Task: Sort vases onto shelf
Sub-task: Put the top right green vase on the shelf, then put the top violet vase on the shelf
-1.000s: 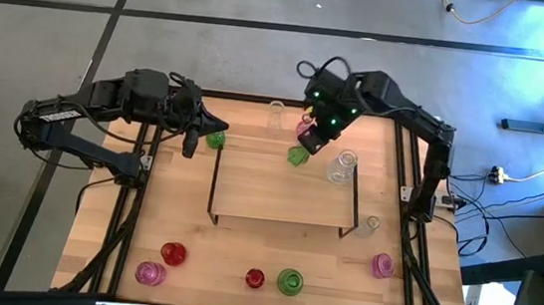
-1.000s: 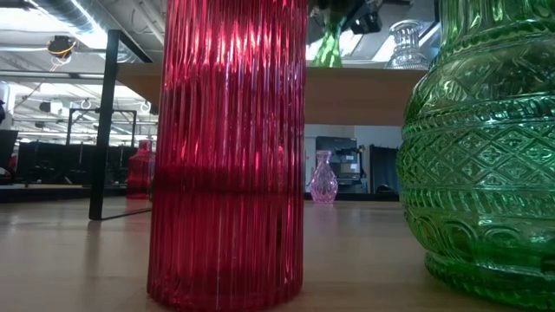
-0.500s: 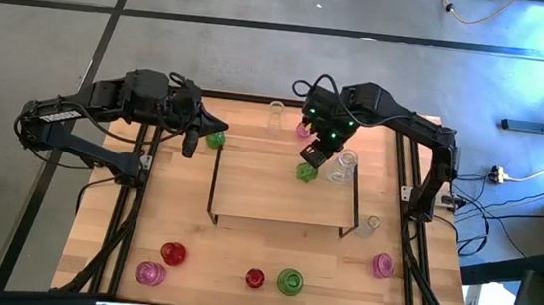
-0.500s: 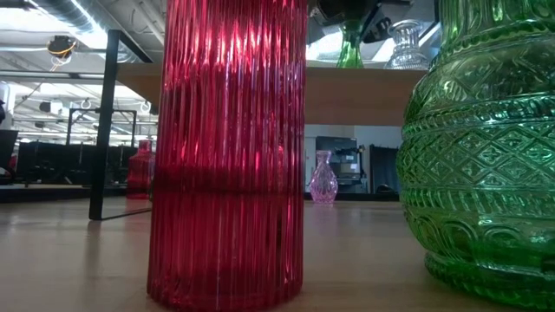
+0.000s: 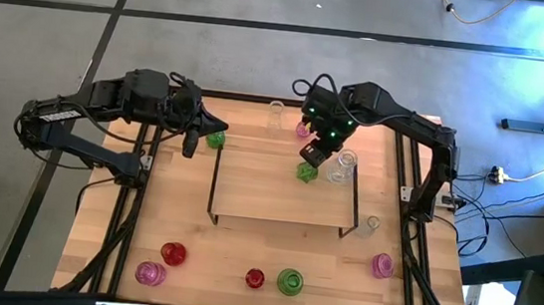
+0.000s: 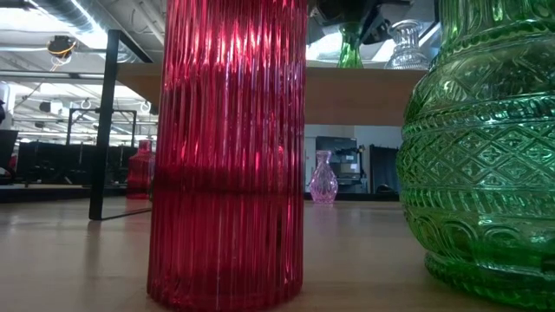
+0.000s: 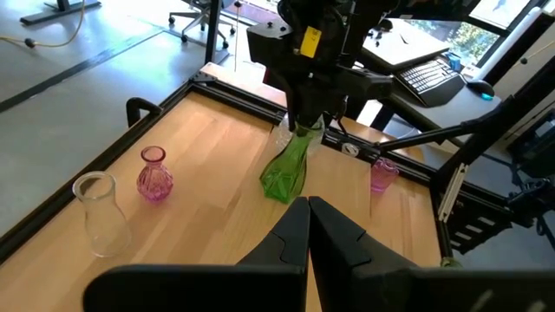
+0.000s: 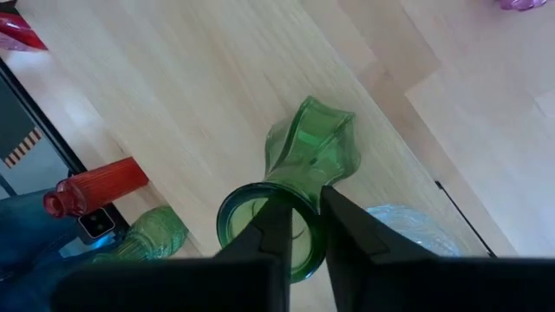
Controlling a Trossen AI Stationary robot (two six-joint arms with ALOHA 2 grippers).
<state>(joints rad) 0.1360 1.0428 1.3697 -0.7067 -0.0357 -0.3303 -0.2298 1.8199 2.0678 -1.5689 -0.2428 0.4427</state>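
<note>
My right gripper [image 5: 314, 157] is opening to let go of a green bottle-shaped vase [image 5: 305, 172] over the far right part of the light-wood shelf [image 5: 259, 186]. The left wrist view shows that vase [image 7: 289, 169] slightly tilted, with its base on the shelf top. In the low view its neck [image 6: 349, 52] rises above the shelf edge. A clear vase [image 5: 344, 166] stands on the shelf just right of it. My left gripper [image 5: 193, 143] is shut and hovers off the shelf's far left corner, beside a small green vase [image 5: 215, 139] that stands on the table. My right gripper is opening at the green vase's mouth rim [image 8: 314, 260], one finger [image 8: 273, 227] inside the mouth and one [image 8: 347, 227] outside. It comes from above, slanting down. The vase stands below the fingers, a little tilted, with its base [image 7: 279, 189] on the shelf top.
A clear vase [image 5: 276, 115] and a pink vase [image 5: 304, 131] stand behind the shelf. Along the near edge stand a pink vase [image 5: 149, 273], two red vases [image 5: 173, 254], [image 5: 255, 278] and a green vase [image 5: 290, 281]. On the right are a pink vase [image 5: 382, 265] and a small clear vase [image 5: 372, 223].
My right gripper carried the green vase from the shelf's far edge toward the near side and down onto the shelf top, and the vase tipped more upright. It has held still for the last half second.
</note>
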